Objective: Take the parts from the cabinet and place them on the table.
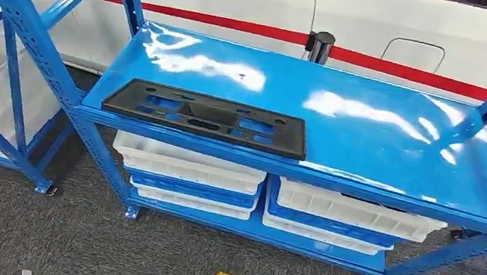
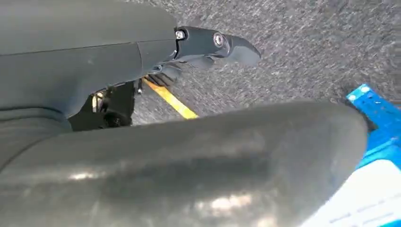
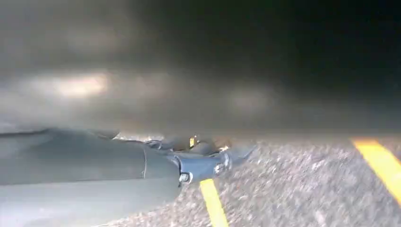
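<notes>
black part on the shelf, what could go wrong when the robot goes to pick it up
1. The black part is long, flat and lies at the front edge of the glossy blue shelf; a one-sided grasp could tilt it or slide it off.
2. It has many cutouts, so fingers may snag in them.
3. The blue upright stands beside the part's left end, so the left robot hand, now down near the floor, could bump it while rising.

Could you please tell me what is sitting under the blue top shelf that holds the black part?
Under the blue top shelf sit stacked white trays and blue trays on the lower shelf. The top shelf covers them, so their contents cannot be seen. The black part lies on top.
</notes>
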Available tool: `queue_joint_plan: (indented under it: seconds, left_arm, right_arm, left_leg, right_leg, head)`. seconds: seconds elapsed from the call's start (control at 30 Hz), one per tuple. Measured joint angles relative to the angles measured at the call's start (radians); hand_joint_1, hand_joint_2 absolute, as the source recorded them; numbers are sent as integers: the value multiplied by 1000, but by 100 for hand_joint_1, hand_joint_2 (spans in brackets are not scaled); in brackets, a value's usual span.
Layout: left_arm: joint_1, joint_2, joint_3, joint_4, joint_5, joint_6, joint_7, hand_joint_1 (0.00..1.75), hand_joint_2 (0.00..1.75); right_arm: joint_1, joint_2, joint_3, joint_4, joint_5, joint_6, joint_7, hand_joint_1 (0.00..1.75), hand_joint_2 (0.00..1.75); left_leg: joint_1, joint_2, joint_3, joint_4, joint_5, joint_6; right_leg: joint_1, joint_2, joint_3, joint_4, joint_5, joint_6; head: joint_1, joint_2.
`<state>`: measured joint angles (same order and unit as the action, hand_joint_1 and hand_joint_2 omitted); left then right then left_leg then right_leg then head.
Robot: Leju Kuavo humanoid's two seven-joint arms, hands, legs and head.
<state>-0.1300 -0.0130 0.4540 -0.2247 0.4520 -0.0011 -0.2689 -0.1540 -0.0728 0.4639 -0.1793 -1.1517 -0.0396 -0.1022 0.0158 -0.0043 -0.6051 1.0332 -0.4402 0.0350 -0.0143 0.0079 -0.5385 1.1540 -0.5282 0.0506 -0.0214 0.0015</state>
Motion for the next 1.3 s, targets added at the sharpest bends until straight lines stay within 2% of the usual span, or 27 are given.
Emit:
queue_joint_plan:
  seconds: [0.03, 0.07, 0.1, 0.13, 0.17, 0.2, 0.23, 0.27, 0.3, 0.33, 0.4, 0.43, 0.5, 0.57, 0.6, 0.63, 0.67, 0.77, 0.8, 0.83, 0.87, 0.9, 0.93, 0.97, 1.13, 1.17, 1.3]
  left_arm:
    - [0, 0, 0, 0, -1, 0, 0, 0, 0]
    - [0, 0, 0, 0, -1, 0, 0, 0, 0]
    - [0, 1, 0, 0, -3, 2, 0, 0, 0]
    - [1, 0, 0, 0, -6, 4, 0, 0, 0]
    - [1, 0, 0, 0, -10, 7, 0, 0, 0]
    - [2, 0, 0, 0, -12, 9, 0, 0, 0]
    - [2, 0, 0, 0, -13, 10, 0, 0, 0]
    - [2, 0, 0, 1, -14, 15, 1, 0, 0]
    - [-1, 1, 0, 1, -14, 26, 8, 0, 0]
    - [-3, 1, 0, 2, -15, 36, 14, 0, 0]
    - [-1, 3, 0, 2, -15, 55, 30, 0, 0]
    - [-3, 3, 0, 2, -15, 76, 48, 0, 0]
    - [-3, 1, 0, 2, -14, 97, 66, 0, 0]
    - [-3, 4, 0, 3, -14, 105, 71, 0, 0]
    - [-2, 4, 0, 3, -14, 108, 71, 0, 0]
    - [0, 4, 0, 3, -14, 112, 72, 0, 0]
    - [1, 4, 0, 3, -13, 113, 72, 0, 0]
    - [0, 6, 0, 3, -13, 112, 72, 0, 0]
    - [-1, 6, 0, 3, -13, 112, 72, 0, 0]
    - [-3, 6, 0, 3, -14, 114, 72, 0, 0]
    - [-2, 6, 0, 3, -14, 117, 71, 0, 0]
    - [0, 6, 0, 3, -14, 120, 71, 0, 0]
    - [0, 6, 0, 3, -14, 122, 70, 0, 0]
    - [-2, 6, 0, 3, -15, 125, 69, 0, 0]
    - [-3, 6, 0, 3, -25, 137, 62, 0, 0]
    - [-3, 6, 0, 3, -35, 142, 51, 0, 175]
    - [-8, 8, -17, 0, -124, 196, -59, 0, 175]
  right_arm:
    - [-1, 0, 0, 0, 1, 0, 0, 0, 0]
    - [0, 0, 0, 0, 1, 0, 0, 0, 0]
    - [2, 0, 0, 0, 1, 0, 0, 0, 0]
    - [4, 0, 0, 0, 2, 0, 0, 0, 0]
    - [6, 0, 0, 1, 2, 0, 1, 0, 0]
    - [6, 0, 0, 1, 2, 0, 1, 0, 0]
    - [6, -2, 0, 1, 2, 0, 2, 0, 0]
    - [7, -2, 0, 1, 2, 0, 3, 0, 0]
    - [7, -2, 0, 2, 3, 0, 5, 0, 0]
    - [3, -2, 1, 2, 5, -1, 8, 0, 0]
    - [3, 0, 1, 2, 6, -3, 10, 0, 0]
    - [4, 0, 1, 2, 10, -4, 13, 0, 0]
    - [1, 0, 2, 2, 12, -7, 17, 0, 0]
    - [-1, -1, 2, 2, 14, -9, 18, 0, 0]
    - [0, -1, 2, 2, 14, -10, 19, 0, 0]
    - [0, -1, 2, 2, 14, -11, 21, 0, 0]
    - [1, 0, 2, 2, 14, -11, 22, 0, 0]
    - [0, 4, 2, 2, 14, -11, 22, 0, 0]
    - [-1, 4, 2, 2, 14, -11, 22, 0, 0]
    - [-1, 3, 2, 2, 14, -11, 22, 0, 0]
    - [-1, 3, 2, 2, 14, -11, 22, 0, 0]
    - [1, 3, 2, 2, 14, -11, 22, 0, 0]
    - [2, 1, 2, 2, 14, -11, 22, 0, 0]
    - [2, 2, 2, 2, 15, -11, 22, 0, 0]
    - [1, 1, 2, 2, 17, -11, 21, 0, 0]
    - [1, 1, 2, 2, 17, -11, 21, 0, 0]
    - [3, 2, 2, 2, 10, -11, 11, 0, 0]
  left_leg:
    - [0, 0, 6, -2, -7, 2]
    - [-1, -1, 13, -3, -15, 4]
    - [-1, -5, 23, -3, -24, 4]
    - [-1, -8, 35, -3, -33, 3]
    - [-1, -12, 48, -3, -42, 2]
    - [0, -13, 63, -3, -53, 0]
    - [0, -13, 78, -3, -62, -4]
    - [-1, -13, 71, -5, -72, -10]
    - [-6, -15, 91, -1, -83, -16]
    - [-9, -13, 87, -6, -88, -23]
    - [-9, -13, 98, -7, -82, -30]
    - [-9, -10, 101, 1, -87, -33]
    - [-5, 0, 43, 104, -102, -40]
    - [-5, 0, -44, 241, -173, -48]
    - [-4, 0, -80, 288, -200, -51]
    - [-3, 0, -100, 297, -194, -52]
    - [-3, 0, -98, 261, -158, -52]
    - [2, 1, -6, 30, -3, -48]
    - [-3, 0, -1, 7, -33, -46]
    - [-5, 1, -2, 12, -63, -35]
    - [-6, 0, 0, 9, -29, -30]
    - [-2, 0, 2, 6, -17, -28]
    - [-2, 1, 4, 6, -16, -35]
    - [-4, -1, 13, 6, -16, -35]
    - [-6, -4, 7, 6, -15, -32]
    - [-6, -4, 7, 6, -15, -32]
    - [-8, -4, 7, 6, -19, -26]
  right_leg:
    - [0, 0, -58, 74, -19, -3]
    - [0, 0, -108, 129, -57, -13]
    - [0, 0, -144, 155, -90, -20]
    - [0, -1, -162, 143, -98, -16]
    - [0, -1, -163, 100, -81, -6]
    - [0, -1, -149, 31, -39, 7]
    - [0, -3, -128, -56, 26, 18]
    - [0, -10, -115, -126, 105, 26]
    - [3, -14, -118, -132, 115, 7]
    - [9, -9, -102, -132, 115, -13]
    - [7, -8, -104, -137, 128, -27]
    - [-1, -8, -89, -140, 128, -34]
    - [-2, -8, -72, -146, 118, -47]
    - [1, -8, -63, -146, 110, -59]
    - [1, -8, -60, -145, 107, -63]
    - [2, -6, -56, -145, 104, -65]
    - [1, -4, -50, -145, 99, -61]
    - [-1, 0, -30, -145, 86, -50]
    - [7, 1, -27, -140, 83, -45]
    - [8, 2, -33, -142, 81, -41]
    - [9, 2, -35, -142, 77, -34]
    - [10, 1, -39, -135, 72, -35]
    - [10, 1, -37, -139, 71, -58]
    - [10, 1, -37, -141, 74, -59]
    - [9, 0, -23, -156, 80, -49]
    - [9, 0, -23, -157, 80, -49]
    - [9, 0, -24, -159, 81, -44]
  head:
    - [0, 0]
    - [1, 0]
    - [0, 0]
    - [1, 0]
    - [1, 0]
    - [2, 0]
    - [2, 0]
    - [3, 0]
    - [0, 0]
    - [3, 0]
    - [3, 0]
    - [-1, 0]
    - [-1, 0]
    - [0, 0]
    - [0, 0]
    - [0, 0]
    - [0, 0]
    - [0, 0]
    - [1, 0]
    - [1, 0]
    - [3, 0]
    - [0, 0]
    - [3, 0]
    - [3, 0]
    - [3, 0]
    - [2, 0]
    - [2, 0]
